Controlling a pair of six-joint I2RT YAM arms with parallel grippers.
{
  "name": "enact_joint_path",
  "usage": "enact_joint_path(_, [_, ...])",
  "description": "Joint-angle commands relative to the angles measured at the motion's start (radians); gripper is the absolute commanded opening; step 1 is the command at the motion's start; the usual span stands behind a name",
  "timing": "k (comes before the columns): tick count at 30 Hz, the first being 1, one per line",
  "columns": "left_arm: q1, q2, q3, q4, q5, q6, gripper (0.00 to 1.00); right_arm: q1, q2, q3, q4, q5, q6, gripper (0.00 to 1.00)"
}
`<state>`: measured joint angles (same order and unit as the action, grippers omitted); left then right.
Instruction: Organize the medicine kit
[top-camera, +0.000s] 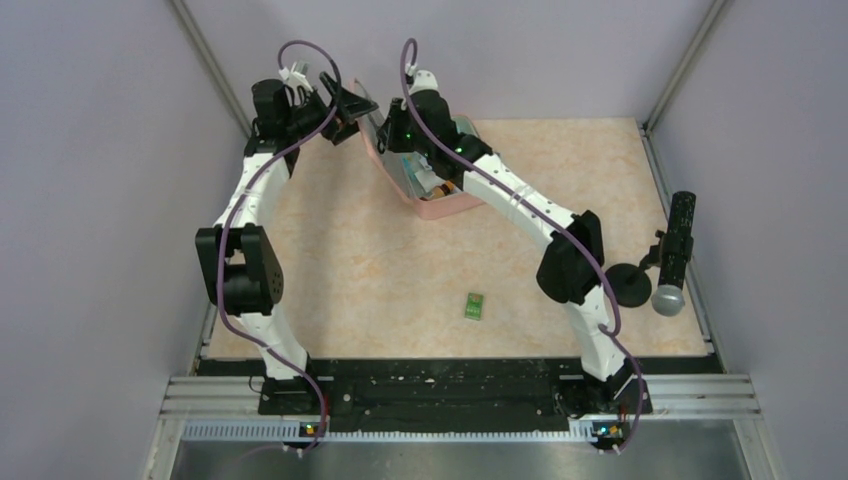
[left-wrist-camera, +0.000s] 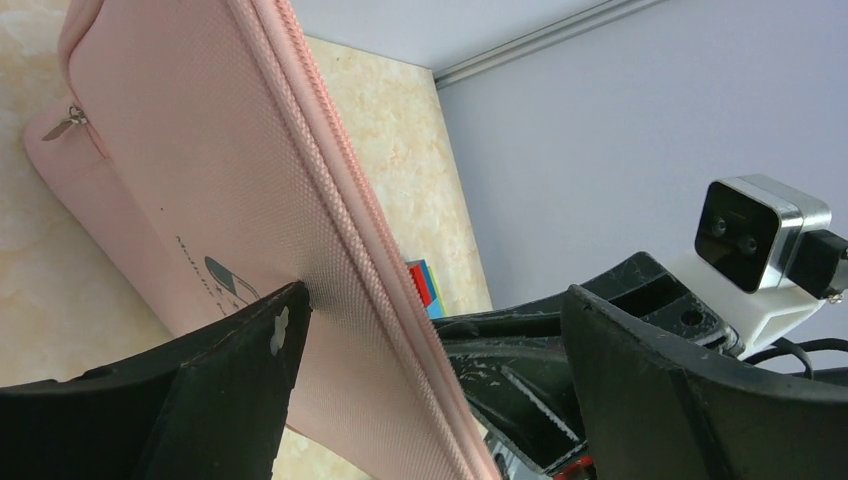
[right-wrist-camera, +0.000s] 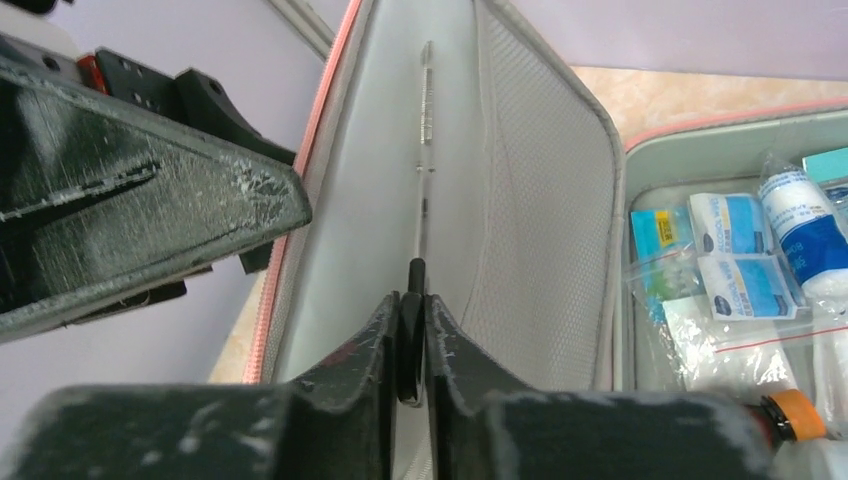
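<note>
The pink medicine kit (top-camera: 445, 207) lies open at the far middle of the table, its lid (left-wrist-camera: 200, 150) standing upright. My left gripper (top-camera: 350, 105) is open and straddles the lid's zip edge. One fingertip (left-wrist-camera: 285, 315) touches the lid's outer face by the dark logo; the other stands well off. My right gripper (top-camera: 395, 128) is inside the kit, shut (right-wrist-camera: 411, 300) on a thin metal tool with a black handle (right-wrist-camera: 423, 150). The tool points along the grey lining and mesh pocket (right-wrist-camera: 530, 180) of the lid.
The kit's base (right-wrist-camera: 700, 125) holds bandage rolls and packets (right-wrist-camera: 735, 250) and an orange-capped bottle (right-wrist-camera: 795, 415). A small green block (top-camera: 474, 305) lies on the table near the front. A black stand with a microphone (top-camera: 675, 255) is at the right edge. Coloured blocks (left-wrist-camera: 425, 285) show behind the lid.
</note>
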<state>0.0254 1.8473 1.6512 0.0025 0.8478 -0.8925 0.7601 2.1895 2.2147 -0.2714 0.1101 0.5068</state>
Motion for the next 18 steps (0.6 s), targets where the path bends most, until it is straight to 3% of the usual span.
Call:
enact_joint_path(1, [-0.007,-0.069,-0.001,0.112,0.025,-0.013,0.99,0.029,-0.003,0.033,-0.001,-0.048,-0.026,0.18])
enact_joint_path(7, [-0.007,-0.067,-0.009,0.124,0.028,-0.020,0.99,0.028,-0.018,0.015,0.012,-0.075,-0.027,0.28])
enact_joint_path(12, [-0.007,-0.064,-0.016,0.129,0.028,-0.022,0.98,0.028,-0.037,0.004,0.034,-0.100,-0.034,0.49])
enact_joint_path(18, [-0.007,-0.059,-0.027,0.129,0.025,-0.019,0.98,0.019,-0.074,-0.021,0.045,-0.105,-0.069,0.52])
